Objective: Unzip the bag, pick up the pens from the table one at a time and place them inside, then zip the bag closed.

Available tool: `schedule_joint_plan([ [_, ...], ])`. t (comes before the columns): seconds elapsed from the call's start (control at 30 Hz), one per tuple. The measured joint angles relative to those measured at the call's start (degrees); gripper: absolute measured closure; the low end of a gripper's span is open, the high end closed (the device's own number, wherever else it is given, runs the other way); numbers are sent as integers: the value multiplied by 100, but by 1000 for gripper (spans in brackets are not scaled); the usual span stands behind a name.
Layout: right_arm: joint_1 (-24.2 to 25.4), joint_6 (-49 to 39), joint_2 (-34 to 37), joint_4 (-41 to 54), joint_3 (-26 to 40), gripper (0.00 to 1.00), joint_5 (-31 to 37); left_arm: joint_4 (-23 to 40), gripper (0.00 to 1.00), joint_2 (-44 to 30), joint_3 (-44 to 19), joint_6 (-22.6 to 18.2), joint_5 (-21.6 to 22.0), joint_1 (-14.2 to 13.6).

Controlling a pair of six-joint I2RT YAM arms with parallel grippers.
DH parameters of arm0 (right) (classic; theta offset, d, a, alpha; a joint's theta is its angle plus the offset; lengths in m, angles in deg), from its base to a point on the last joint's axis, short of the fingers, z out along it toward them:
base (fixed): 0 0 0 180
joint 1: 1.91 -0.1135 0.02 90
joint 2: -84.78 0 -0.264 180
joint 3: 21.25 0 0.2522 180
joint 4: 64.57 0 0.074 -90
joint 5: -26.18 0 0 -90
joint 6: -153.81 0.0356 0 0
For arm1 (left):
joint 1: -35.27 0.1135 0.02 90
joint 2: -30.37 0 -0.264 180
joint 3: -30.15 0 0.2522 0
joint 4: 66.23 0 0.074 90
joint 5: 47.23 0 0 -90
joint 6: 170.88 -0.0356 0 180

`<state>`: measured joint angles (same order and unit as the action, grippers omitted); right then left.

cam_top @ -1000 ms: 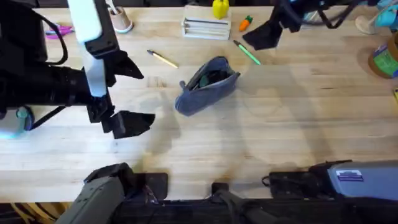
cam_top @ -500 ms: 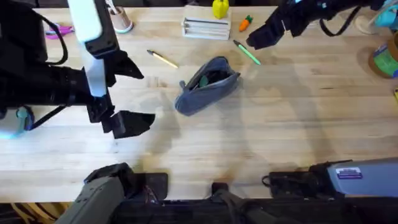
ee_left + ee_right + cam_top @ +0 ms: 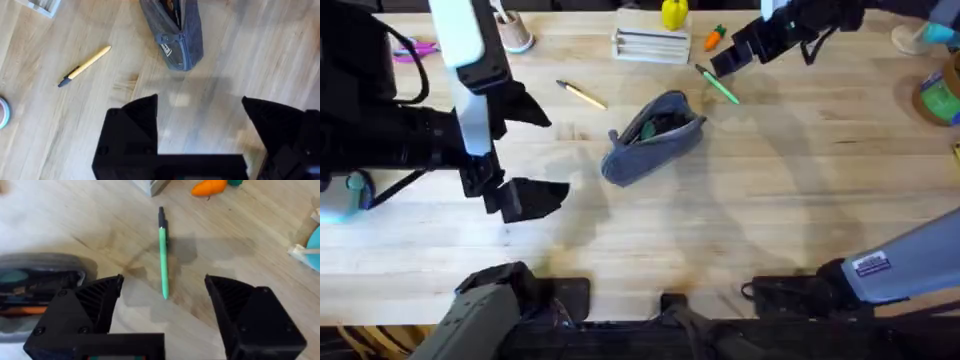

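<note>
Bag (image 3: pixel 653 138) mid-worktop (image 3: pixel 770 210), unzipped. Green pen (image 3: pixel 718 85) and yellow pen (image 3: pixel 582 95) both on worktop, none loaded. Right claw (image 3: pixel 732 58) wide open, empty, above green pen. Left claw (image 3: pixel 535 152) open, empty. Remaining: load both pens, zip.

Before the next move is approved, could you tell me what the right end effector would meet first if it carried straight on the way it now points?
Most likely the green pen, which lies on the table centred between the open right end effector fingers; height above it is unclear.
</note>
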<state>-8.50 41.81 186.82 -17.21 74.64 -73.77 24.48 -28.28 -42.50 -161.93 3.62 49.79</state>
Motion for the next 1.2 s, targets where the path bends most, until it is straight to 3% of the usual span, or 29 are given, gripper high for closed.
schedule_joint_plan([
  [0.7, -227, 189, 1389, -542, 1, 4, 343, 0, 7, -2, 0, 0, 0, 0],
  [1.0, -227, 212, 1397, -519, 37, 5, 354, 0, 8, 0, 0, 0, 0, 0],
  [1.1, -229, 208, 1397, -511, 37, 139, 360, 0, 7, 0, 0, 0, 0, 0],
  [1.2, -229, 211, 1405, -504, 44, 450, 388, 0, 7, 0, 0, 0, 0, 0],
])
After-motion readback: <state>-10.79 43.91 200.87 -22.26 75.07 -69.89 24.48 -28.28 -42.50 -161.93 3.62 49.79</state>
